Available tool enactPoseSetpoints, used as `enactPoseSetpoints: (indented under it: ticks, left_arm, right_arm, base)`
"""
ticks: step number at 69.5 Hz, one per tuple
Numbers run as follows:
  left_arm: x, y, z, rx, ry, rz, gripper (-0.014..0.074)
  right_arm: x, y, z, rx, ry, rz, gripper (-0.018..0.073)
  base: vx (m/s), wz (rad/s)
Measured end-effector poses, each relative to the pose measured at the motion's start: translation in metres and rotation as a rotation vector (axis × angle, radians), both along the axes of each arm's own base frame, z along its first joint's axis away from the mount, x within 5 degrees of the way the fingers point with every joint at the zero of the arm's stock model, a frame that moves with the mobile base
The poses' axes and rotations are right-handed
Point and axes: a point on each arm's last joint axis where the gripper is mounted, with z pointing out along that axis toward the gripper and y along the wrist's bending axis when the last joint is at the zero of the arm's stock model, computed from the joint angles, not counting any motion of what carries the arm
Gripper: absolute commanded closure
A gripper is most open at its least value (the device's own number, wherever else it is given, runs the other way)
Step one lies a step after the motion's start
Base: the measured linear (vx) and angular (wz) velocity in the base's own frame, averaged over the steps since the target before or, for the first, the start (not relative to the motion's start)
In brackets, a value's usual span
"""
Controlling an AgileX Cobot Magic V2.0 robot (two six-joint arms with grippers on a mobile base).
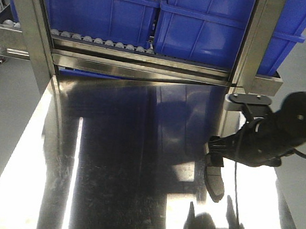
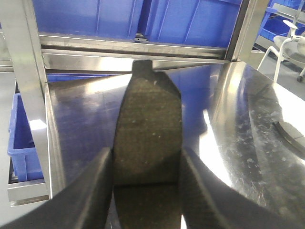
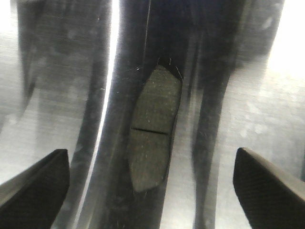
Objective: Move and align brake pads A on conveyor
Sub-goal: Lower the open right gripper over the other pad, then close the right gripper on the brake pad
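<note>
One brake pad [image 2: 147, 138] is being clamped by the left jaws. A second pad [image 3: 155, 109] is being straddled by the wide right jaws.

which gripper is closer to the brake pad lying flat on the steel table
Right. The right gripper hangs directly over the lying brake pad, with its open fingers on either side and not touching it. The left gripper is shut on a second brake pad instead.

Count: 2 brake pads A [image 2: 147, 129] [image 3: 152, 129], at least 3 blue bins [image 1: 97, 13] [image 1: 203, 28] [image 2: 21, 143], 1 steel tabletop [image 1: 110, 170], 1 chair [image 2: 291, 43] in the background.
</note>
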Motion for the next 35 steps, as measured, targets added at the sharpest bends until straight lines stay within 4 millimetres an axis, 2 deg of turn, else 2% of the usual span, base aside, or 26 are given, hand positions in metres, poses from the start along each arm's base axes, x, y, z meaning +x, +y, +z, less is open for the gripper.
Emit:
enactPoseSetpoints:
  ticks: [12,24,35]
  left_arm:
    - [0.0,0.0,0.0,0.0,0.0,0.0,0.0524]
    - [0.0,0.0,0.0,0.0,0.0,0.0,0.0524]
    - [0.0,0.0,0.0,0.0,0.0,0.0,0.0524]
  right_arm:
    - [0.021,0.006,-0.026,-0.02,0.075,0.001,-0.0062]
    - [0.028,0.008,-0.048,-0.037,0.135,0.001,-0.0031]
    - [0.029,0.008,-0.061,-0.048,0.17,0.001,-0.0027]
  base:
    - [0.0,0.0]
    - [0.0,0.0]
    - [0.0,0.0]
